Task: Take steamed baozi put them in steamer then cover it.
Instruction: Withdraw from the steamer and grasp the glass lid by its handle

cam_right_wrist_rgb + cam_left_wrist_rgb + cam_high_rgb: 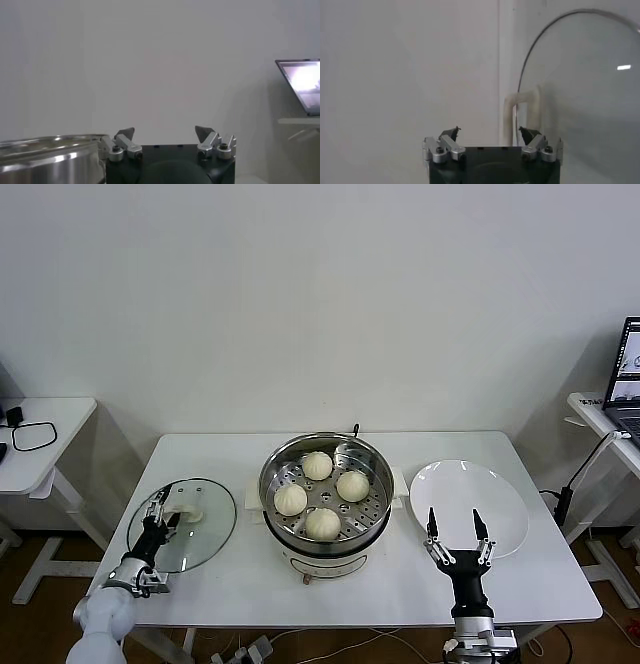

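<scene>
Two grippers are in our view, both with fingers spread and holding nothing. The left gripper (163,515) sits low over the cover (205,539), its fingertips just beside the white handle (189,510); the glass lid lies flat on the white table (250,589), left of the steamer (275,494). The right gripper (457,532) hovers at the near edge of the bare white plate (495,494), right of the pot. We count four steamed baozi (322,523) resting on the perforated tray inside the uncovered steamer. A laptop (625,379) stands on a side table at far right.
</scene>
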Controlling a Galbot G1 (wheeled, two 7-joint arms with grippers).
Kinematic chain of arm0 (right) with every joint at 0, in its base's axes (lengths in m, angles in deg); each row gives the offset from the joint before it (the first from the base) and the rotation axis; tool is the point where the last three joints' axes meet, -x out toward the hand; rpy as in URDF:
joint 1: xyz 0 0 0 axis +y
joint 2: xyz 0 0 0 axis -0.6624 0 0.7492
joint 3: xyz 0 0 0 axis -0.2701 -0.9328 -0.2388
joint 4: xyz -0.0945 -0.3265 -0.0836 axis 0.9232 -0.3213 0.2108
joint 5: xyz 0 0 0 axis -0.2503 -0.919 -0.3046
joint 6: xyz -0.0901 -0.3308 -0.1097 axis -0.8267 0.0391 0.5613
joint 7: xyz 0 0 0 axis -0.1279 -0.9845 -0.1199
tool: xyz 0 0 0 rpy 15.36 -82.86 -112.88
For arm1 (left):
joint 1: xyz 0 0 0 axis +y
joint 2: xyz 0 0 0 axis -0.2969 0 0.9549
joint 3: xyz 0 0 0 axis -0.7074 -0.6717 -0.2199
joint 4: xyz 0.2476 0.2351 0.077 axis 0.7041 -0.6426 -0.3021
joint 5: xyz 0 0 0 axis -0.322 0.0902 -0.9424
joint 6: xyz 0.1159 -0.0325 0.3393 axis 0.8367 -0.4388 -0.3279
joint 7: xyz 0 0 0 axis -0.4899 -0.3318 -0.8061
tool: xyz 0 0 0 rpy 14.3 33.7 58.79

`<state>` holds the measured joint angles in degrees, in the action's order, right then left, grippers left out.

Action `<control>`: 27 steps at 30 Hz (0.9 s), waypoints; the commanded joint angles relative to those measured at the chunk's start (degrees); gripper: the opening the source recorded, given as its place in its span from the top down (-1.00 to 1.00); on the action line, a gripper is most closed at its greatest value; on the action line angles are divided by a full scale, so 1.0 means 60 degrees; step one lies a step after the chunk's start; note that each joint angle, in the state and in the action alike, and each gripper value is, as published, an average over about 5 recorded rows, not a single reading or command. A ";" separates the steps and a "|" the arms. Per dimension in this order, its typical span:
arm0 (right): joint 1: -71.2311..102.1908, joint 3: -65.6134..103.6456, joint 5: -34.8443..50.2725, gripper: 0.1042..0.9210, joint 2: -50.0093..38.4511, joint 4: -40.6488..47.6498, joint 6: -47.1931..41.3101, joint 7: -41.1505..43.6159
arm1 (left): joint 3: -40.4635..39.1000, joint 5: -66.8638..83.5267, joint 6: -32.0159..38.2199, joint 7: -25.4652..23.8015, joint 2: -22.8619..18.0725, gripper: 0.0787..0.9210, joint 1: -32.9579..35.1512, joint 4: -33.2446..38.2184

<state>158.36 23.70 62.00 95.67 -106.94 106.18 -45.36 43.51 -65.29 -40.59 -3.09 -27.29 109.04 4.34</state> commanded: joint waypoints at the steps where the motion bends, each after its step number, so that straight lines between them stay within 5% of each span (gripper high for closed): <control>1: -0.0024 -0.0004 -0.0013 -0.76 0.0004 0.0088 0.0003 0.0021 | -0.0065 -0.0067 -0.0073 0.0107 -0.0027 -0.77 -0.0411 -0.0415; 11: -0.0113 0.0037 -0.0014 -0.76 -0.0051 0.0250 0.0002 0.0067 | -0.0152 -0.0213 -0.0133 0.0318 -0.0072 -0.72 -0.0628 -0.0876; 27: -0.0279 -0.0001 -0.0028 -0.76 -0.0037 0.0515 0.0061 0.0095 | -0.0104 -0.0504 0.0114 0.0623 -0.0172 0.34 -0.0712 -0.1187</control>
<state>156.95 23.71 61.83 95.39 -104.28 106.52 -44.78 42.82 -67.74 -40.82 -0.14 -28.15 104.95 -2.53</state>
